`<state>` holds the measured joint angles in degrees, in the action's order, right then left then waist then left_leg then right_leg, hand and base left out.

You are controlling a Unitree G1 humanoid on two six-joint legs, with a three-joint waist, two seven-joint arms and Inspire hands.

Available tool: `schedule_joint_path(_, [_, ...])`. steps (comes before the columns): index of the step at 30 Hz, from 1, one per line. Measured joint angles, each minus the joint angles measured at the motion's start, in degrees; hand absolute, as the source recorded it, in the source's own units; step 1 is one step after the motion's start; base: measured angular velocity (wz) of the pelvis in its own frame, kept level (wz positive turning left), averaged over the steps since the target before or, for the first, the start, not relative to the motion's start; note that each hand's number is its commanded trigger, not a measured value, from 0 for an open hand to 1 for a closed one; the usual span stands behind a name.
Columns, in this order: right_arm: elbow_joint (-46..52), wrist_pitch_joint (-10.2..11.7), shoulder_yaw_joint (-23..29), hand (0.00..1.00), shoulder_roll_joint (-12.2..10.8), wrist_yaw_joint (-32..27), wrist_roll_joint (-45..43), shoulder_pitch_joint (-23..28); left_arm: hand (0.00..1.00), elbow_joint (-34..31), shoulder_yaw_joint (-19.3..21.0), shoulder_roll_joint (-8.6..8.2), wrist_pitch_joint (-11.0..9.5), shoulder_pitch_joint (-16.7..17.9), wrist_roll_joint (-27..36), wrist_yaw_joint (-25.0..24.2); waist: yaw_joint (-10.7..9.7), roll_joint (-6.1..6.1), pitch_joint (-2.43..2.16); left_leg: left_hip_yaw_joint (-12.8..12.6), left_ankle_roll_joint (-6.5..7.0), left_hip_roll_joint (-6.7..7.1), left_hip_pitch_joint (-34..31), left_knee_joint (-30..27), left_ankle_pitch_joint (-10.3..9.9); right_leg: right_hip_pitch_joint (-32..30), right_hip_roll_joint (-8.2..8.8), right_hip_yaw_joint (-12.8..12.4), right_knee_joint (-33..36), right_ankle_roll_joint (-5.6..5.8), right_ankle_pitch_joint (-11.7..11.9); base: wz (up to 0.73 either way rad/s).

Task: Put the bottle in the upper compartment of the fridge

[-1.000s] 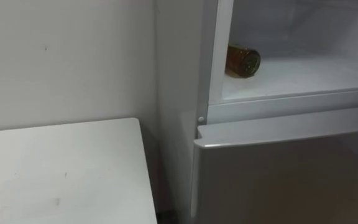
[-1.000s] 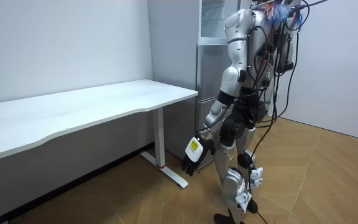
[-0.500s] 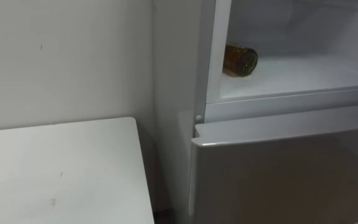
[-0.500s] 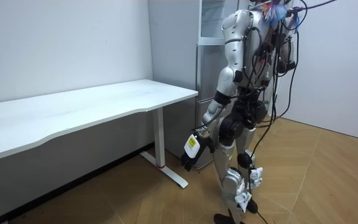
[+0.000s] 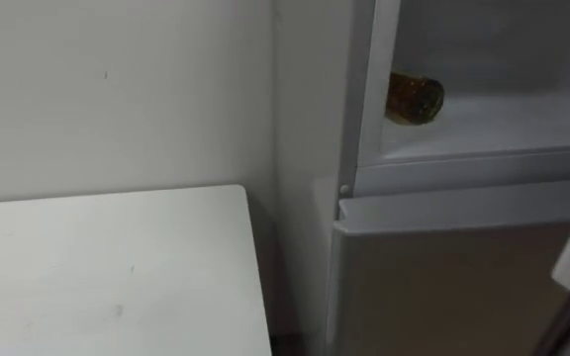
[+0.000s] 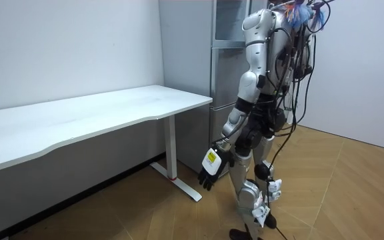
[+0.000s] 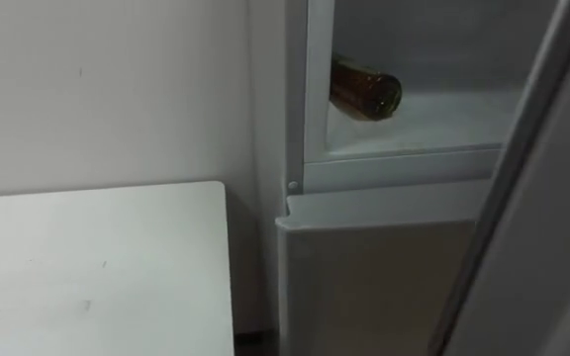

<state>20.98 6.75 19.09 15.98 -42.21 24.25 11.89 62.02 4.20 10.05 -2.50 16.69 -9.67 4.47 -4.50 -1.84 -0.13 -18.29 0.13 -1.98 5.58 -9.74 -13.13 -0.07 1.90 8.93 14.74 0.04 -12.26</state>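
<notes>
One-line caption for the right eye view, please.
Brown bottle lies on its side in the open upper fridge, beside a white table.

upper compartment [image 5: 503,119] open, shelf free to the right | bottle [image 5: 416,97] lies on its side at the shelf's far left | door edge [image 7: 542,218] slants in near right | lower door [image 5: 443,287] shut below | table [image 5: 107,267] near left

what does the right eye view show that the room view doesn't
Right eye view: a brown bottle lying on its side on the upper fridge shelf, with a door edge at the right. Room view: the robot standing before the fridge, left hand hanging open, and the wooden floor. Both: the white table beside the fridge.
</notes>
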Motion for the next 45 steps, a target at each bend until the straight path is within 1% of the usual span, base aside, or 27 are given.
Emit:
schedule_joint_path(3, [0.0, 0.0, 0.0, 0.00, 0.0, 2.0, 0.0, -0.1, 0.00, -0.1, 0.0, -0.01, 0.0, -0.4, 0.0, 0.0, 0.1, -0.13, 0.06, 0.3, -0.01, -0.02, -0.1, 0.0, 0.0, 0.3, 0.05, 0.5, 0.0, 0.00, 0.0, 0.07])
schedule_joint_path(6, [0.0, 0.0, 0.0, 0.00, 0.0, 2.8, 0.0, -0.1, 0.00, -0.1, 0.0, -0.01, 0.0, -0.4, 0.0, 0.0, 0.2, -0.26, 0.09, 0.4, -0.01, -0.03, -0.1, 0.0, 0.0, 0.3, 0.07, 0.6, -0.1, 0.00, 0.0, 0.04])
schedule_joint_path(8, [0.0, 0.0, 0.0, 0.00, 0.0, 3.4, 0.0, -0.1, 0.00, -0.1, 0.0, 0.00, 0.0, -0.4, 0.0, 0.0, 0.2, -0.42, 0.19, 0.4, -0.01, -0.03, -0.2, 0.0, 0.0, 0.4, 0.08, 0.7, -0.1, 0.00, 0.0, 0.00])
schedule_joint_path(11, [0.0, 0.0, 0.0, 0.00, 0.0, 3.6, 0.0, -0.1, 0.00, -0.1, 0.0, 0.00, 0.0, -0.4, 0.0, 0.0, 0.2, -0.74, 0.37, 0.7, -0.01, -0.03, -0.3, 0.0, 0.0, 0.4, 0.08, 0.7, -0.1, 0.00, 0.0, 0.00])
schedule_joint_path(17, [0.0, 0.0, 0.0, 0.00, 0.0, 3.7, 0.0, -0.1, 0.00, -0.1, 0.0, 0.00, 0.0, -0.4, 0.0, 0.0, 0.0, -0.86, 0.39, 0.8, -0.01, -0.06, -0.4, -0.1, 0.0, 0.3, 0.08, 0.8, -0.1, -0.01, 0.0, 0.00])
schedule_joint_path(18, [0.0, 0.0, 0.0, 0.00, 0.0, 3.9, 0.0, -0.1, 0.00, -0.1, 0.0, 0.00, 0.0, -0.4, 0.0, 0.0, 0.2, -0.73, 0.31, 0.8, -0.01, -0.07, -0.5, -0.2, 0.0, 0.3, 0.08, 0.8, -0.1, -0.01, 0.0, 0.00])
schedule_joint_path(25, [0.0, 0.0, -0.1, 0.00, 0.0, 5.6, 0.5, -0.1, 0.00, 0.0, -0.1, 0.00, 0.1, -0.4, -0.1, -0.5, 0.2, -0.67, 0.26, 0.5, -0.01, -0.29, -1.1, -1.0, 0.0, 0.3, 0.01, 0.9, -0.3, -0.14, 0.1, 0.00])
schedule_joint_path(28, [0.0, 0.0, -0.6, 0.00, 0.0, 6.4, 0.5, -0.1, 0.00, 0.0, -0.7, 0.05, 0.4, -0.4, -0.2, -1.0, 0.1, -0.34, 0.05, 0.5, -0.02, -0.31, -1.0, -1.0, 0.0, 0.3, -0.01, 1.2, -0.9, -0.24, 0.2, 0.01])
schedule_joint_path(29, [0.0, 0.0, -1.0, 0.00, 0.0, 6.8, 0.5, -0.1, 0.00, 0.0, -1.2, 0.06, 0.6, -0.4, -0.2, -1.1, 0.1, -0.21, -0.05, 0.5, -0.02, -0.30, -1.0, -1.0, 0.0, 0.3, 0.00, 1.2, -0.9, -0.24, 0.2, 0.00])
schedule_joint_path(31, [0.0, 0.0, -2.6, 0.00, 0.0, 7.7, 0.5, -0.1, 0.00, 0.0, -2.2, 0.08, 0.6, -0.5, -0.1, -1.1, 0.2, -0.13, -0.10, 0.4, -0.02, -0.35, -0.9, -1.1, 0.0, 0.3, -0.02, 1.1, -0.7, -0.25, 0.2, -0.05])
schedule_joint_path(32, [0.0, 0.0, -3.8, 0.00, 0.0, 8.7, 0.6, -0.1, 0.00, 0.0, -2.5, 0.03, 0.6, -0.6, -0.1, -1.3, 0.3, 0.06, -0.21, 0.3, -0.02, -0.40, -0.8, -1.2, 0.0, 0.4, -0.06, 1.0, -0.7, -0.29, 0.2, -0.08])
schedule_joint_path(33, [0.0, 0.0, -5.0, 0.00, 0.0, 9.8, 0.6, -0.1, 0.00, 0.0, -2.7, 0.04, 0.6, -0.7, -0.1, -1.3, 0.6, 0.08, -0.22, 0.2, -0.02, -0.44, -0.6, -1.2, 0.0, 0.5, -0.12, 0.8, -0.6, -0.34, 0.2, -0.09])
schedule_joint_path(34, [0.0, 0.0, -5.5, 0.00, 0.0, 10.3, 0.6, -0.1, 0.00, 0.0, -2.7, 0.04, 0.6, -0.8, -0.1, -1.4, 0.8, 0.10, -0.18, 0.3, -0.02, -0.44, -0.4, -1.1, 0.0, 0.7, -0.12, 0.8, -0.5, -0.35, 0.2, -0.09])
schedule_joint_path(35, [0.0, 0.0, -6.6, 0.00, -0.1, 10.7, 0.5, -0.1, 0.00, 0.1, -3.1, 0.11, 0.6, -0.9, -0.1, -1.5, 1.4, 0.08, 0.00, 0.4, -0.02, -0.48, 0.1, -1.1, 0.0, 1.3, -0.12, 0.9, -0.5, -0.35, 0.2, -0.09])
schedule_joint_path(36, [0.0, 0.0, -6.9, 0.00, -0.4, 10.7, 0.5, -0.2, 0.00, 0.2, -3.4, 0.16, 0.5, -1.0, -0.1, -1.6, 1.9, 0.18, -0.02, 0.5, -0.02, -0.51, 0.1, -1.2, 0.0, 1.4, -0.09, 1.2, -0.4, -0.35, 0.2, -0.07])
schedule_joint_path(39, [0.0, 0.0, -7.2, 0.00, -0.4, 11.3, 0.5, -0.5, 0.00, 0.4, -3.6, 0.16, 0.5, -1.1, -0.1, -1.7, 1.9, 0.38, 0.10, 0.5, -0.02, -0.57, 0.1, -1.2, 0.0, 1.2, -0.07, 1.4, -0.2, -0.39, 0.2, -0.01])
schedule_joint_path(41, [0.0, 0.0, -8.0, 0.00, -0.4, 12.2, 0.5, -0.9, 0.00, 0.1, -3.9, 0.15, 0.5, -1.1, -0.1, -1.8, 2.1, 0.51, 0.55, 0.5, -0.02, -0.63, 0.0, -1.2, 0.0, 1.1, -0.07, 1.4, -0.1, -0.52, 0.3, -0.05])
schedule_joint_path(43, [0.0, 0.0, -8.6, 0.00, -0.5, 12.3, 0.5, -1.4, 0.00, 0.0, -4.1, 0.16, 0.5, -1.2, -0.1, -1.8, 2.2, 0.60, 0.64, 0.4, -0.03, -0.62, -0.2, -1.2, 0.0, 0.9, -0.03, 1.4, -0.1, -0.51, 0.3, -0.02])
schedule_joint_path(45, [0.0, 0.0, -9.1, 0.00, -0.7, 12.4, 0.4, -1.8, 0.00, -0.1, -4.6, 0.17, 0.5, -1.4, -0.1, -1.7, 2.4, 0.62, 0.62, 0.4, -0.04, -0.60, -0.6, -1.4, 0.0, 0.4, -0.01, 1.3, -0.2, -0.51, 0.3, 0.00])
